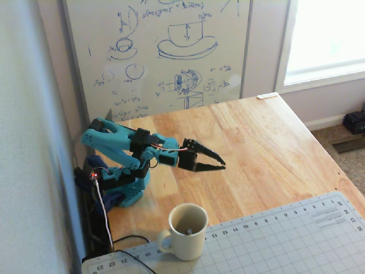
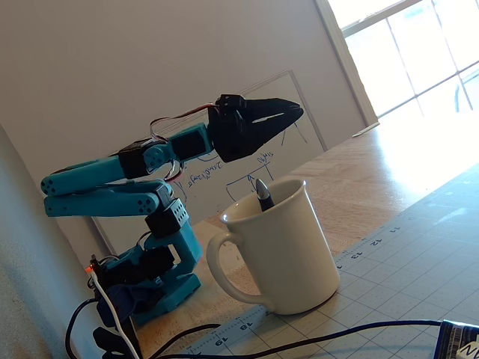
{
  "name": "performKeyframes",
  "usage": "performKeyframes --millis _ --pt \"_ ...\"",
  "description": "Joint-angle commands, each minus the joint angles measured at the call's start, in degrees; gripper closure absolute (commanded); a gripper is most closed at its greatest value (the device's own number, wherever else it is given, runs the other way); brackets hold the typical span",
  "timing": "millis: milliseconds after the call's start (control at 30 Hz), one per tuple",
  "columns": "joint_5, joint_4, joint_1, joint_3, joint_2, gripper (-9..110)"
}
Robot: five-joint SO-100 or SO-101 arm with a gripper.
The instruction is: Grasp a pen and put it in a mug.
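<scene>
I find the mug nearest the camera, standing upright at the edge of the cutting mat on the worktop. The pen is inside the mug, its end leaning against the rim. Beyond the mug, well clear of it and raised, the pincer hangs empty, its jaws slightly parted. I judge the placing step done; my next move calls only for parking the arm away from the mug
</scene>
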Motion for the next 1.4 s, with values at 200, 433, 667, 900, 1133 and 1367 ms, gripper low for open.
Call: performKeyframes --millis 200,433,667,900,1133,1367 --pt "10.37 27.16 -14.77 -5.71 16.44 100" --pt "31.2 39.81 -22.24 -4.83 23.38 100" --pt "43.77 49.92 -27.95 -4.66 27.25 100" --pt "43.77 62.67 -31.03 -4.66 30.76 100" --pt "43.68 72.07 -31.38 -4.57 30.59 100" --pt "43.68 76.55 -31.73 1.32 30.59 100"
